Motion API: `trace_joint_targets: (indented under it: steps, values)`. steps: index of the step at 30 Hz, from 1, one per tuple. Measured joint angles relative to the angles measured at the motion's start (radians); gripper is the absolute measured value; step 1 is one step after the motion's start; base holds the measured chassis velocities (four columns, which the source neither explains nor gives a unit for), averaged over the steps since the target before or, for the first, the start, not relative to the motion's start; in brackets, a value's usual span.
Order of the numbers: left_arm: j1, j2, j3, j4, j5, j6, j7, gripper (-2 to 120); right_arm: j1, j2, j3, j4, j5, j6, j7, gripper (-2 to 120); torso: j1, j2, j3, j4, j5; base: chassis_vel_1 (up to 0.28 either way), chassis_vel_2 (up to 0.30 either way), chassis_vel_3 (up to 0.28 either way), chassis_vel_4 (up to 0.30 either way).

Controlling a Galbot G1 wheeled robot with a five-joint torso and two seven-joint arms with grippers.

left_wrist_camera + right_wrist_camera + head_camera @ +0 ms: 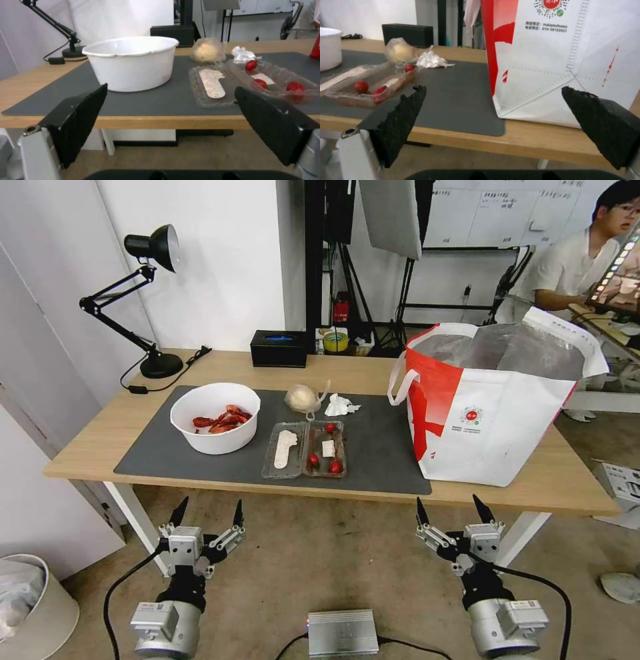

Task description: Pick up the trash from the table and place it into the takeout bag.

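On the table, a dark grey mat carries the trash: a white bowl of red shells, a clear clamshell tray with cherry tomatoes, a beige plastic-wrapped ball and a crumpled white tissue. At the table's right end stands the takeout bag, white and red with its foil-lined mouth open. Both grippers are held level just off the front edge, above table height, empty. My left gripper is open before the bowl and tray. My right gripper is open before the bag.
A black desk lamp and a black box stand at the table's back edge. A white bin sits on the floor at the left. A grey box lies on the floor between the arms.
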Motion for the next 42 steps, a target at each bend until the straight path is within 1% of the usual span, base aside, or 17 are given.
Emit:
trace_joint_targets:
  steps: [27,32,34,35,36,37,38,39,40,41,42]
  values:
    - [0.000,0.000,0.000,0.000,0.000,0.000,0.000,100,0.000,0.000,0.000,0.000,0.000,0.000,0.000,100,0.000,0.000,0.000,0.0000,0.0000,0.000,0.000,0.000,0.000]
    - [-0.004,0.003,0.003,0.000,-0.006,0.007,-0.004,100,-0.001,-0.009,0.000,0.000,0.003,0.000,0.001,100,0.000,0.000,0.000,0.0000,0.0000,0.000,0.000,0.000,0.000]
    - [-0.024,0.016,0.016,0.000,-0.036,0.047,-0.025,100,-0.012,-0.052,0.001,0.003,0.020,-0.004,0.013,100,0.000,0.000,0.000,0.0003,0.0002,0.000,0.000,0.000,0.000]
    - [-0.024,0.016,0.016,0.000,-0.036,0.047,-0.025,100,-0.012,-0.052,0.001,0.003,0.020,-0.004,0.013,100,0.000,0.000,0.000,0.0003,0.0002,0.000,0.000,0.000,0.000]
    - [-0.036,0.024,0.023,0.000,-0.049,0.065,-0.035,100,-0.018,-0.074,0.002,0.004,0.029,-0.007,0.019,100,0.000,0.000,0.000,0.0001,0.0000,0.000,0.000,0.000,0.000]
    - [-0.040,0.023,0.018,0.000,-0.041,0.049,-0.029,100,-0.034,-0.138,0.006,0.010,0.054,-0.015,0.037,100,0.000,0.000,0.000,0.0000,0.0000,0.000,0.000,0.000,0.000]
    - [-0.056,0.034,0.029,0.000,-0.066,0.070,-0.041,100,-0.048,-0.203,0.008,0.013,0.075,-0.022,0.051,100,0.000,0.000,0.000,0.0002,0.0000,0.000,0.000,0.000,0.000]
    - [-0.056,0.034,0.029,0.000,-0.066,0.070,-0.041,100,-0.048,-0.203,0.008,0.013,0.075,-0.022,0.051,100,0.000,0.000,0.000,0.0002,0.0000,0.000,0.000,0.000,0.000]
    - [-0.065,0.039,0.033,0.000,-0.073,0.079,-0.046,100,-0.041,-0.236,0.006,0.012,0.060,-0.014,0.040,100,0.000,0.000,0.000,0.0004,0.0005,0.000,0.000,0.000,0.000]
    - [-0.070,0.042,0.034,0.001,-0.082,0.080,-0.050,100,-0.050,-0.269,0.006,0.012,0.077,-0.008,0.049,100,0.000,0.000,0.000,0.0002,0.0003,0.000,0.000,0.000,0.000]
    - [-0.070,0.042,0.034,0.001,-0.082,0.080,-0.050,100,-0.050,-0.269,0.006,0.012,0.077,-0.008,0.049,100,0.000,0.000,0.000,0.0002,0.0003,0.000,0.000,0.000,0.000]
